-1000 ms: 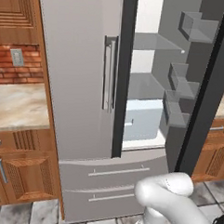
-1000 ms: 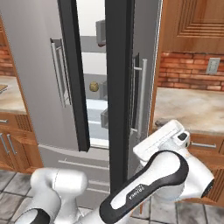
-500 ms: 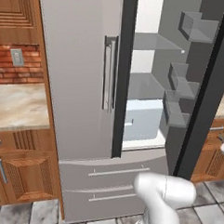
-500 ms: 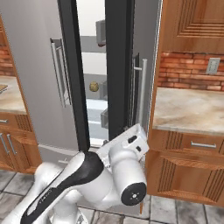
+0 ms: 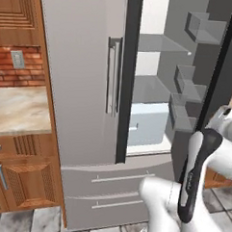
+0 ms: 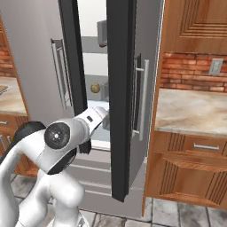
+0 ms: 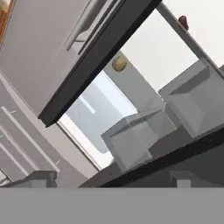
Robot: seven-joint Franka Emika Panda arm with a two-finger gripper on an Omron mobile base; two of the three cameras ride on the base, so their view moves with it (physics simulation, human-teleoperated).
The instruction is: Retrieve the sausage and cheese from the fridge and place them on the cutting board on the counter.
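We find the fridge (image 5: 85, 87) with its right door swung out, the black door edge (image 6: 120, 97) standing upright to the right of the arm. The gap between that edge and the closed left door is narrow. Inside, grey shelves and door bins (image 5: 187, 83) crowd the right side. The sausage (image 7: 183, 21) sits on an upper shelf by the white back wall; a small tan round item (image 6: 95, 88) rests on the shelf below it. The gripper (image 6: 105, 119) sits at the gap's lower part, jaws spread wide, holding nothing. The counter (image 6: 190, 113) lies just right of the fridge.
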